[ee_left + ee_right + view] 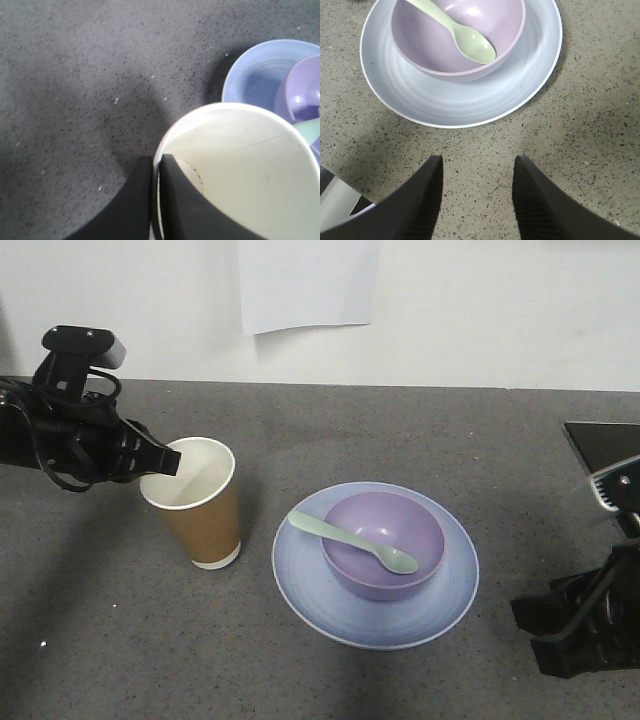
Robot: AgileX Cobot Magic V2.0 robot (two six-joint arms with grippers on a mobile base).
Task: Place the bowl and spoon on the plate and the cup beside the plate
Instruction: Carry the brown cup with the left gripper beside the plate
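A grey speckled table (420,430) is seen bearing the plate and bowl, with a white sheet of paper (308,282) hung on the wall behind it. On the table the pale blue plate (375,615) is laid, and the lavender bowl (383,545) is set upon it, roughly centred. The brown paper cup (195,502) is held tilted above the table to one side of the plate, on the left arm's side, without touching it as far as can be told. The mint-green spoon (352,540) is rested with its scoop in the bowl and its handle over the rim.

The cup's rim is pinched by the left gripper (168,462), one finger (187,210) inside the wall and the other outside it. The right gripper (476,197) is held spread and empty above bare table near the plate.

The placing of the cup is judged to be the step in hand, with the rest of the arrangement already made. For the next move, a carry nearer the plate is called for, followed by a gentle lowering to the table before any release, so that the light cup is not tipped or dragged.
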